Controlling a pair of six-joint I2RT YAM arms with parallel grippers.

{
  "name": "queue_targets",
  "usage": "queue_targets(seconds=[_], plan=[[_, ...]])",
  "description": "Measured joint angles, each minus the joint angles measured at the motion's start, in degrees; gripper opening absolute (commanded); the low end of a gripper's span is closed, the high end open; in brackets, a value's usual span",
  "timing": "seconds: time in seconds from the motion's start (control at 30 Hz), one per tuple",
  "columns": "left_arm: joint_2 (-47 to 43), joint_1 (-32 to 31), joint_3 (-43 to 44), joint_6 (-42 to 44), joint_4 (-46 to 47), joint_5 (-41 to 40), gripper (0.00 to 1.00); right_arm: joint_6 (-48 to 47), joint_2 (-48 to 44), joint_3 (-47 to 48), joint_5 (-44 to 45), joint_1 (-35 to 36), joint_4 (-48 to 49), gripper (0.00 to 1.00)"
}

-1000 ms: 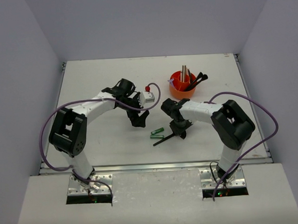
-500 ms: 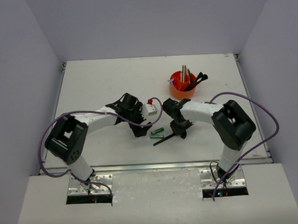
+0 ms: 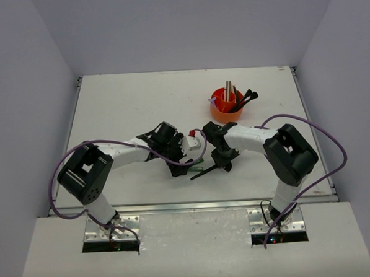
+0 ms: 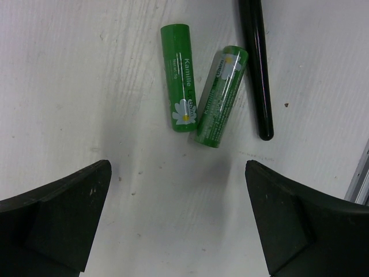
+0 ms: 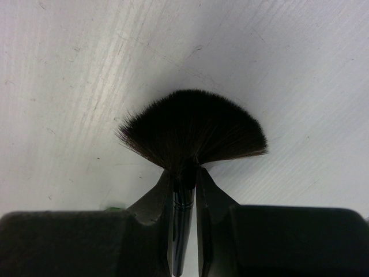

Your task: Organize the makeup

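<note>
Both arms (image 3: 118, 148) bent inward, wrists (image 3: 165, 134) close. The left pincer (image 4: 179, 196) gapes wide, facing down; the right pincer (image 5: 184, 178) clamps fan brush (image 5: 191, 127).

The black two-finger left gripper (image 3: 179, 168) has swung down and to the right from where it hung a second ago. Jaws wide, it now sits just left of the two small green plastic tubes (image 4: 179, 78) — earlier the overhead view showed them lying in the open, and now they are only partly covered by it.
</note>
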Motion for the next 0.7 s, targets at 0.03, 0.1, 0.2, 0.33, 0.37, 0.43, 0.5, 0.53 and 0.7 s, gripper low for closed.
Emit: queue_targets(seconds=[0.03,0.1,0.2,0.33,0.37,0.43,0.5,0.53,0.7], plan=[[0.0,-0.1,0.0,0.0,0.2,0.0,1.00,0.0,0.0,0.0,0.0,0.0,0.0,0.00],[0.2,-0.5,0.0,-0.4,0.7,0.0,1.00,0.0,-0.1,-0.1,0.0,0.0,0.1,0.00],[1.1,-1.1,0.0,-1.3,1.7,0.2,1.00,0.0,-0.1,-0.1,0.0,0.0,0.1,0.00],[1.9,-1.3,-0.4,-1.9,2.9,-0.3,1.00,0.0,-0.5,-0.6,0.0,0.0,0.5,0.00],[2.0,-1.3,-0.4,-2.0,3.2,-0.5,1.00,0.0,-0.6,-0.7,0.0,0.0,0.5,0.00],[2.4,-1.3,-0.4,-2.3,3.9,-1.1,1.00,0.0,-0.7,-1.0,0.0,-0.1,0.7,0.00],[2.7,-1.3,-0.4,-2.6,4.5,-1.7,1.00,0.0,-0.8,-1.1,0.0,-0.1,0.8,0.00],[3.1,-1.4,-0.4,-2.6,4.8,-2.1,1.00,0.0,-0.9,-1.2,0.0,-0.1,0.9,0.00],[4.1,-2.5,-0.1,-2.3,5.7,-3.6,1.00,0.0,-1.6,-1.9,0.5,-0.2,1.0,0.00]])
